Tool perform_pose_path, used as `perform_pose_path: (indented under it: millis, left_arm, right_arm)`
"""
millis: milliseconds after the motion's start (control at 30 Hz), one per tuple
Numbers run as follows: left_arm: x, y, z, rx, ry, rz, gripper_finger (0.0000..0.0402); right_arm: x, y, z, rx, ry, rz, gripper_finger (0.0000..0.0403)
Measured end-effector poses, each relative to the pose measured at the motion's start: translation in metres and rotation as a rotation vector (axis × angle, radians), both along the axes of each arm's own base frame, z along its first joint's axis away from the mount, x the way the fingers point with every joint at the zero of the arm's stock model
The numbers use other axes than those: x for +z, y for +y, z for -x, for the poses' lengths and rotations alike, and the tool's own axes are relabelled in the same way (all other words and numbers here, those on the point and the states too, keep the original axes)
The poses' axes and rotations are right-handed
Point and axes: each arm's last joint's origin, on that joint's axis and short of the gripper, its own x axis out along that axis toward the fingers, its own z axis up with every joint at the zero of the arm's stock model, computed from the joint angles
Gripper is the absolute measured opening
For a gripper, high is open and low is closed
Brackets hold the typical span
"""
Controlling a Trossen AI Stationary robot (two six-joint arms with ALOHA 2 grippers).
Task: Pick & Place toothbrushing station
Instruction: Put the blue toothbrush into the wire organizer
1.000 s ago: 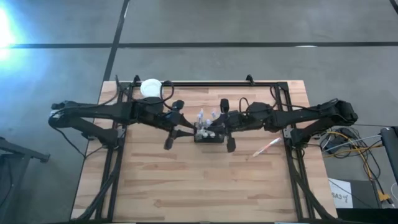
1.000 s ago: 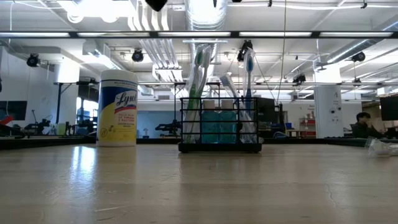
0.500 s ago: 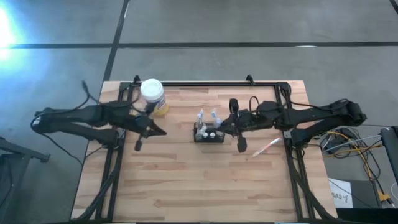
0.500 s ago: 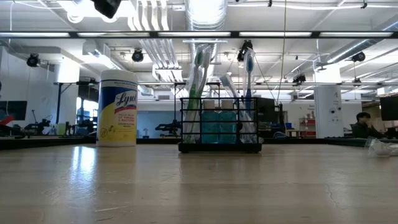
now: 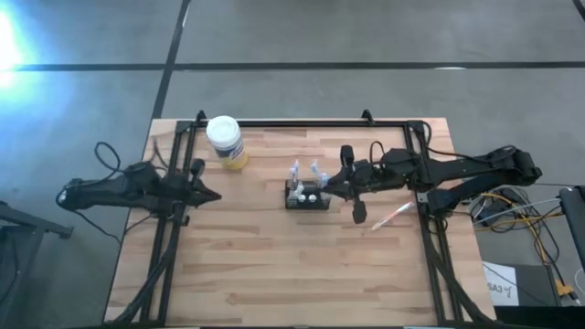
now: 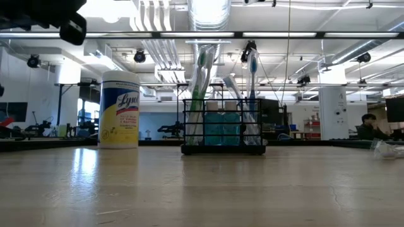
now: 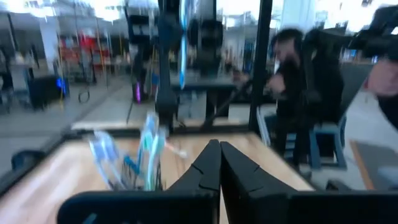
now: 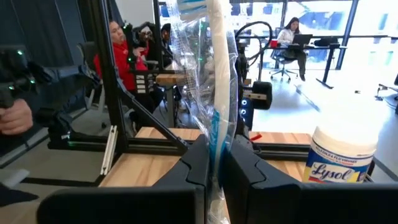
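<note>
The toothbrushing station [image 5: 306, 196] [image 6: 224, 129] is a small black wire holder. It stands on its base at mid-table, with several toothbrushes upright in it. My right gripper [image 5: 329, 187] [image 8: 214, 158] hovers level just right of it, above the low view's frame, shut on a plastic-wrapped toothbrush [image 8: 217, 74]. My left gripper [image 5: 212, 195] [image 7: 219, 146] is drawn back near the table's left edge, shut and empty, pointing at the station [image 7: 134, 165]. My right gripper pinches the wrapped toothbrush between its two fingers at a low part of the handle [image 8: 216, 144]. The fingers are level and come from the table's right. The brush stands upright above them, lifted clear, and loose wrap [image 8: 214, 208] hangs below.
A white-lidded Lysol jar [image 5: 225, 139] [image 6: 120, 110] [image 8: 343, 163] stands at the far left. A wrapped item [image 5: 393, 217] lies on the table under my right arm. A black frame rail [image 5: 302, 122] runs along the far edge. People sit beyond the table.
My left gripper has pulled away from the station toward the table's left edge, sinking as it went, and has shut. My right gripper has backed a little toward the right edge, still shut. The station and its brushes have stayed put.
</note>
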Motion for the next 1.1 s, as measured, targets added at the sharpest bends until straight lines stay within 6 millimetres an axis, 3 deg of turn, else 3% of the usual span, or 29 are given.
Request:
perform_pose_path:
  millis: [200, 400, 800, 1100]
  left_arm:
    - [-0.019, 0.0, 0.009, 0.0, -0.032, 0.007, 0.0006]
    - [-0.03, 0.0, 0.014, 0.0, -0.05, 0.008, 0.0008]
    - [-0.045, 0.0, 0.009, -0.009, -0.016, 0.02, 0.0014]
    - [-0.058, 0.0, 0.006, -0.02, 0.016, 0.067, 0.0008]
  right_arm:
    - [-0.005, -0.003, 0.022, -0.033, -0.013, -0.001, 0.002]
    - [-0.015, -0.007, 0.062, -0.056, -0.067, -0.031, 0.002]
    - [-0.046, -0.013, 0.13, -0.074, -0.182, -0.104, 0.0022]
    - [-0.08, -0.016, 0.159, -0.104, -0.249, -0.129, 0.0022]
